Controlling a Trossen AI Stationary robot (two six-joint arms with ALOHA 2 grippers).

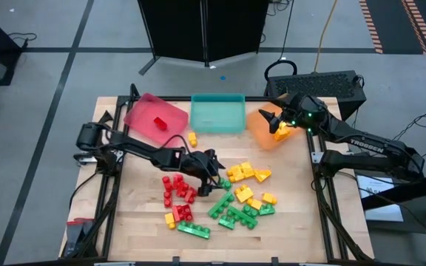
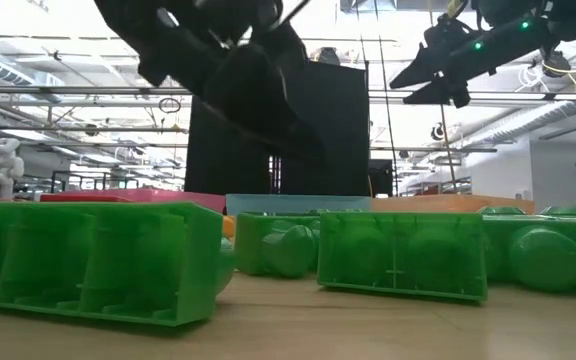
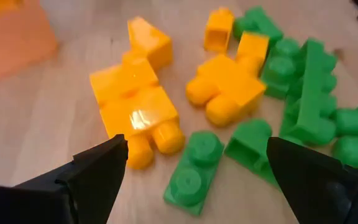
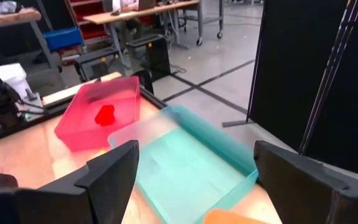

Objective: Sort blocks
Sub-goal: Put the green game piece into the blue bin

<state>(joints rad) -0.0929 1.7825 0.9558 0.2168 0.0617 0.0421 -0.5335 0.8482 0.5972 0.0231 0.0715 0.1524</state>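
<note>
Left tool [image 1: 214, 179] hangs open over the yellow blocks [image 1: 244, 173] mid-table; right tool [image 1: 273, 118], open and empty, hovers above the orange tray [image 1: 261, 131].

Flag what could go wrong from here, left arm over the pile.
Left tool is open over tightly packed yellow blocks and green blocks; closing may catch two colours or scatter neighbours. Right tool hangs open above the orange tray rim; descending could nudge it.
</note>
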